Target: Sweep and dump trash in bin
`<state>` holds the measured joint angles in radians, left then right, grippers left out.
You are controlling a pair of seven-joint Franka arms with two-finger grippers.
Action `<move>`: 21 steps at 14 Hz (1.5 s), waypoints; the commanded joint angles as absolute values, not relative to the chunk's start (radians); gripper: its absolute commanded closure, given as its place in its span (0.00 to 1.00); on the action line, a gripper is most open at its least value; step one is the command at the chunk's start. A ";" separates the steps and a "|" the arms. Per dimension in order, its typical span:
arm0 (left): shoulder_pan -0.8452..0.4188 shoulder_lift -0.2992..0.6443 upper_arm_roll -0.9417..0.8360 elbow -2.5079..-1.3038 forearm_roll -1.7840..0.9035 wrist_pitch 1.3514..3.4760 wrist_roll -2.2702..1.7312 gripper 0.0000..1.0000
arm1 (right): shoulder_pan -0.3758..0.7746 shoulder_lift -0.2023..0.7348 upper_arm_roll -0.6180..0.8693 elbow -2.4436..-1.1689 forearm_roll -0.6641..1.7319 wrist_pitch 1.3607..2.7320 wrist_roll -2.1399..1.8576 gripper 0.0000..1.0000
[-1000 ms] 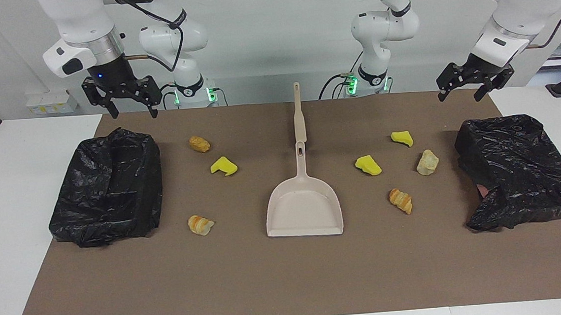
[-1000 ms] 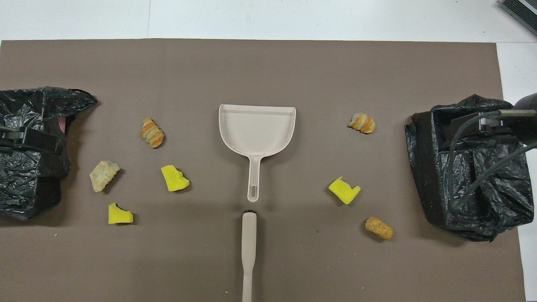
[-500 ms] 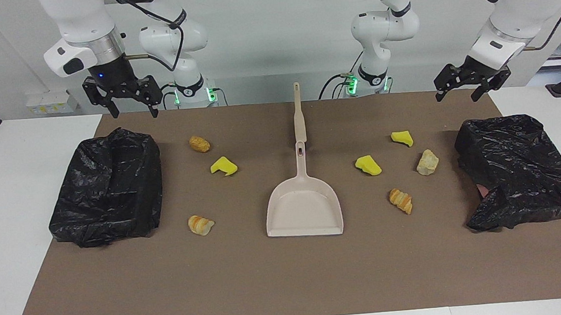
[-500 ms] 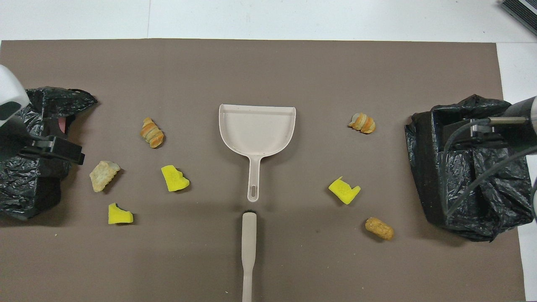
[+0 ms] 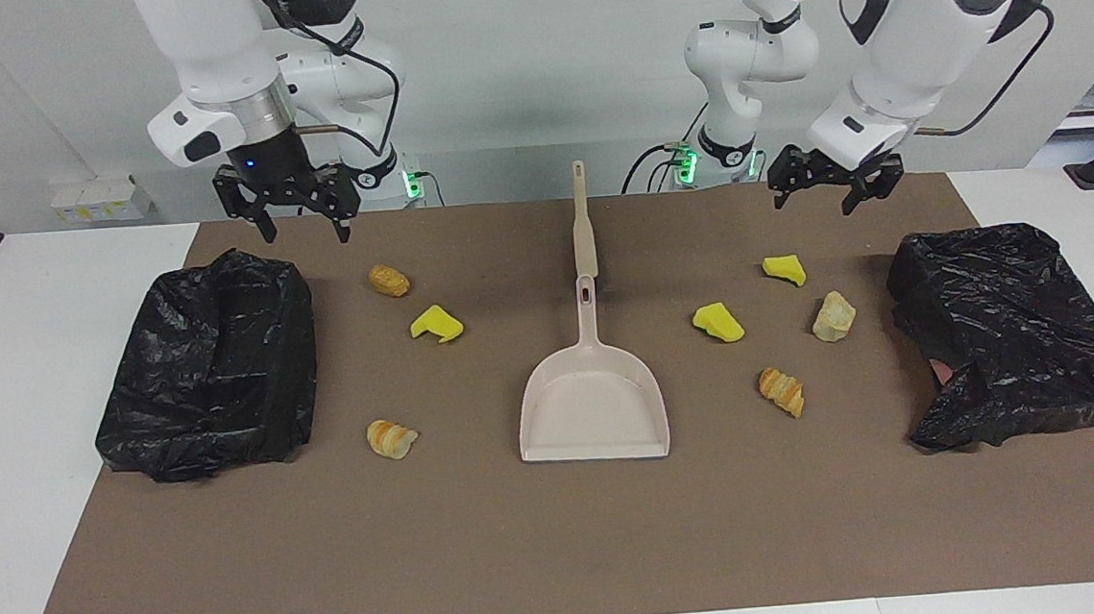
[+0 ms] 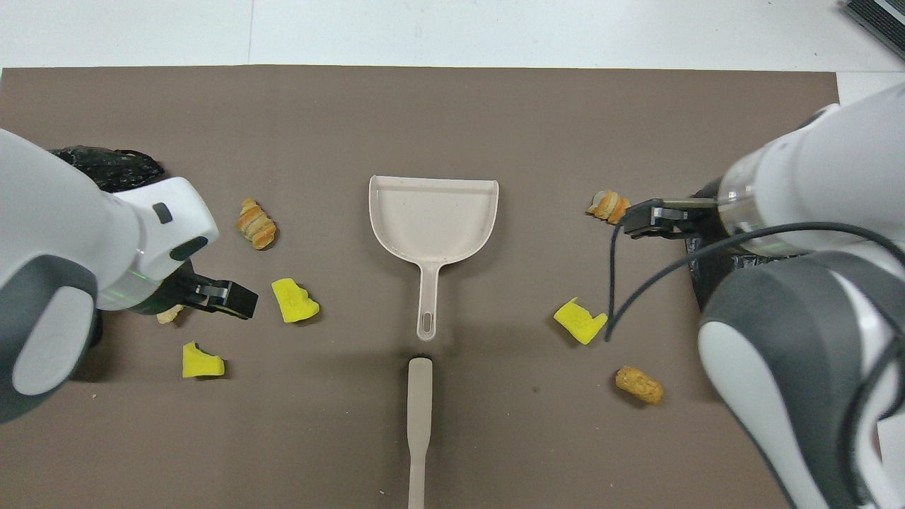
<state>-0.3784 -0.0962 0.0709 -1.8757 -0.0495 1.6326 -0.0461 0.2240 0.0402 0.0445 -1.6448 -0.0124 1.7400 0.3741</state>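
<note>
Seven trash scraps lie on the brown mat (image 5: 563, 537). Toward the right arm's end are a tan lump (image 5: 389, 280), a yellow wedge (image 5: 436, 323) and a striped pastry (image 5: 392, 438). Toward the left arm's end are two yellow wedges (image 5: 784, 270) (image 5: 718, 322), a pale lump (image 5: 834, 316) and a striped pastry (image 5: 782, 392). My right gripper (image 5: 306, 229) hangs open and empty in the air over the mat by the striped pastry at that arm's end. My left gripper (image 5: 814, 202) hangs open and empty over the mat above the yellow wedge. In the overhead view the left arm hides most of the pale lump (image 6: 166, 314).
A beige dustpan (image 5: 592, 405) lies mid-mat, handle toward the robots, with a beige brush (image 5: 582, 218) in line with it. A black-bagged bin stands at each end of the mat (image 5: 210, 369) (image 5: 1011, 332).
Both grippers have swung inward from above the bins toward the middle of the table. The trash, dustpan and brush have not moved.
</note>
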 commanded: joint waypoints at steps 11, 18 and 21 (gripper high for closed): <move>-0.701 -0.253 0.086 -2.482 -0.101 2.135 -0.176 0.00 | 0.549 0.412 0.044 -1.609 0.025 2.031 0.653 0.00; -0.818 -0.290 0.084 -2.605 -0.101 2.316 -0.317 0.00 | 0.598 0.466 0.069 -1.617 0.109 2.079 0.635 0.00; -0.877 -0.307 0.084 -2.608 -0.101 2.312 -0.389 0.00 | 0.598 0.468 0.072 -1.620 0.101 2.059 0.626 0.08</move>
